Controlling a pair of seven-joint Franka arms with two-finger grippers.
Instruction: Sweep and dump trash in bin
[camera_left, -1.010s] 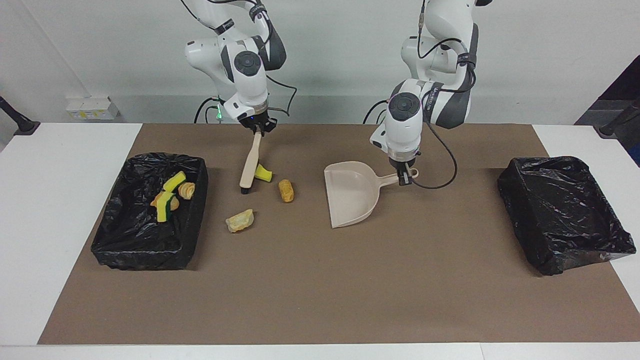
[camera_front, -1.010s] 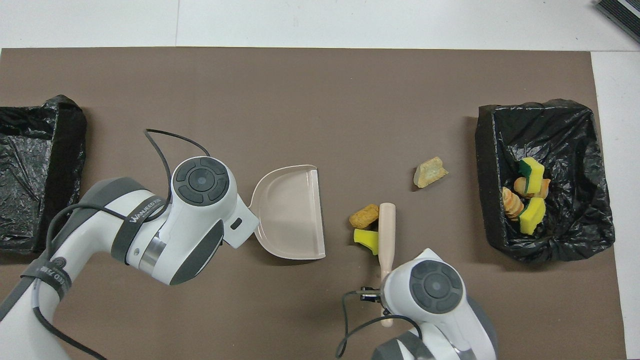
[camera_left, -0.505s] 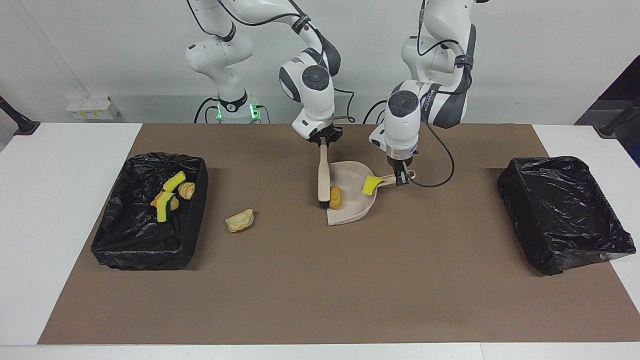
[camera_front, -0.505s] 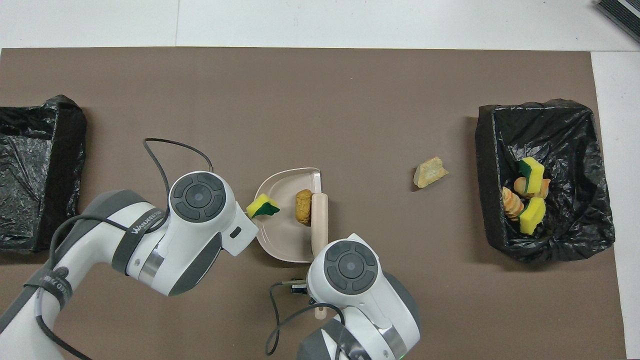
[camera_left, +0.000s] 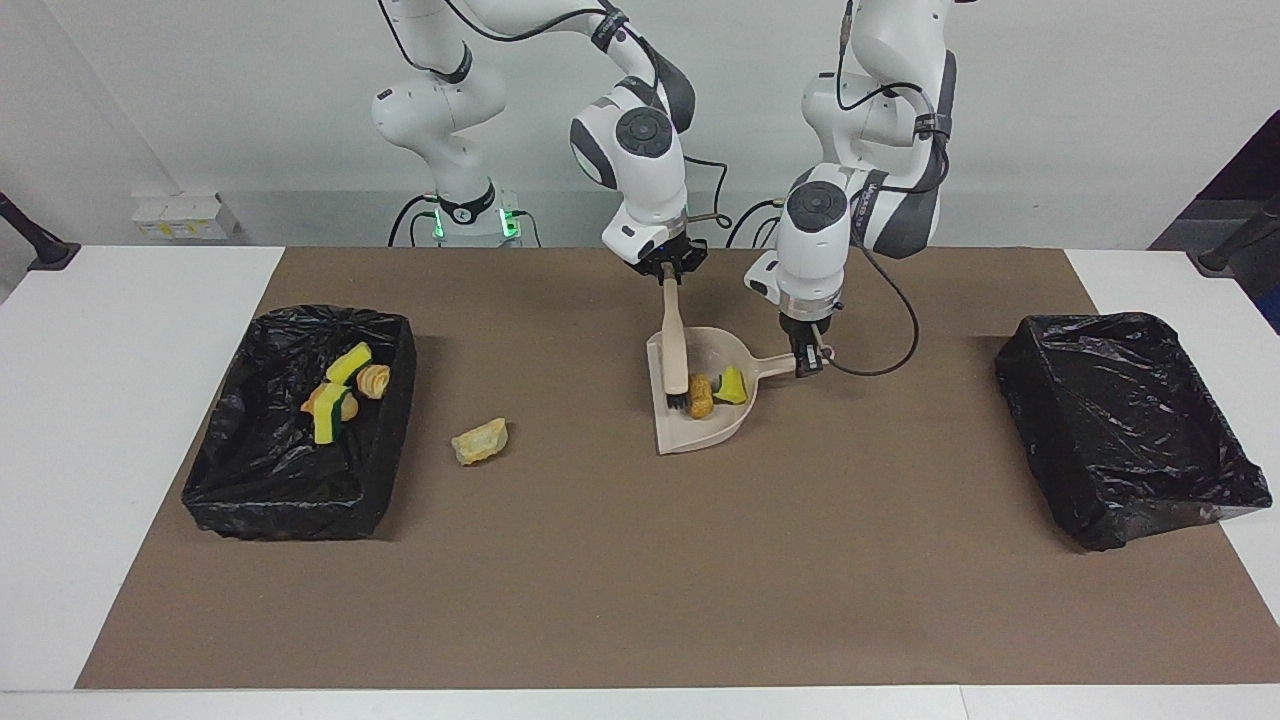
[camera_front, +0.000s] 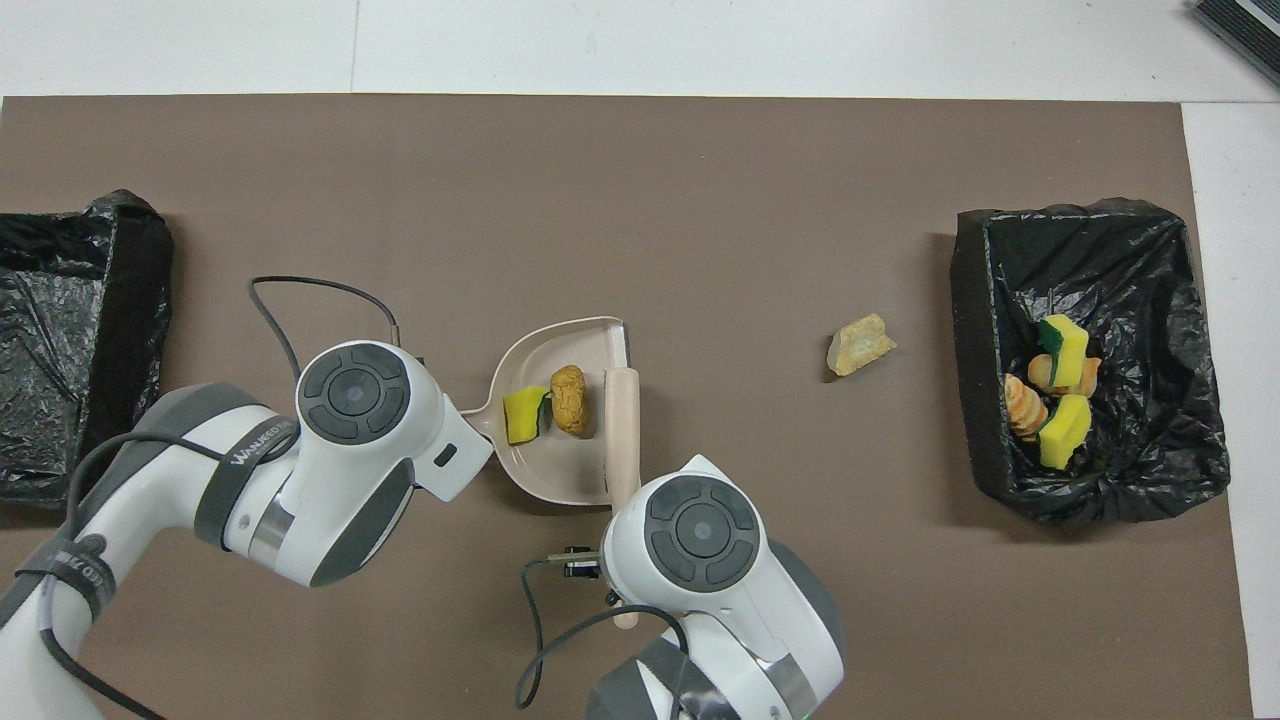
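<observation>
Since the earlier frames we have pushed the brush deeper into the dustpan, and both swept pieces now sit well inside it.

Our right gripper (camera_left: 669, 274) is clamped on the handle of the brush (camera_left: 675, 340), whose bristles rest in the dustpan (camera_left: 700, 430) against the tan lump (camera_left: 700, 396). The yellow sponge chunk (camera_left: 732, 386) lies beside that lump, toward the pan's handle. Our left gripper (camera_left: 808, 360) is closed on that handle. One bread-like piece (camera_left: 480, 441) is left on the brown mat (camera_left: 640, 580), between the pan and the bin (camera_left: 255, 510) at the right arm's end, which already holds several pieces. A second bin (camera_left: 1150, 500) stands at the left arm's end. We judge the risk is spillage: lifting the pan mouth-down, or dragging the brush back out, could roll both pieces onto the mat.
</observation>
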